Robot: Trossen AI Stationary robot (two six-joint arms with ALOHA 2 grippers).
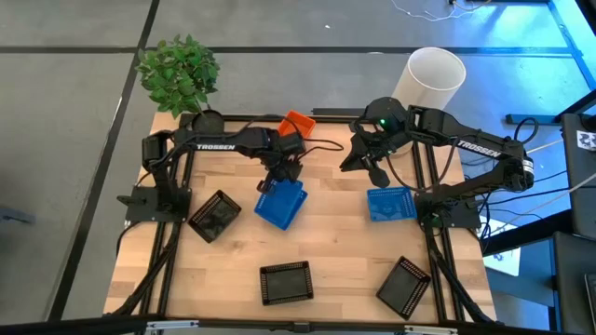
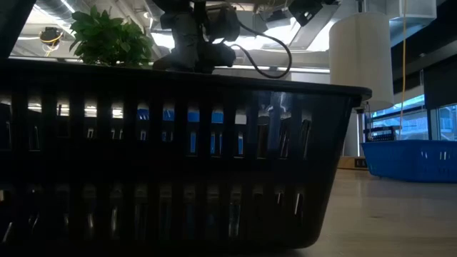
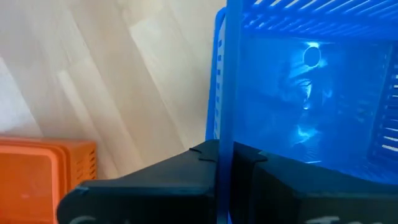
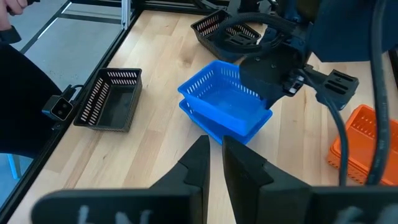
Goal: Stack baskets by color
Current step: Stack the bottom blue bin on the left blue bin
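My left gripper is shut on a blue basket near the table's middle. The right wrist view shows it sitting slightly askew in a second blue basket. Another blue basket lies on the table further right. My right gripper hangs slightly open and empty above the table just beyond that basket. An orange basket rests on the table behind the left gripper. Two black baskets lie along the near side and a third at the left. My left gripper pinches the blue basket's far side wall at its rim, with one finger inside the basket and one outside. The fingers come steeply from above, slanting from the far side. The basket's bottom sits in the blue basket beneath it.
A white cylinder stands at the far right corner and a green potted plant at the far left. In the low view a black basket fills the foreground. Bare wood lies between the blue baskets and the near black ones.
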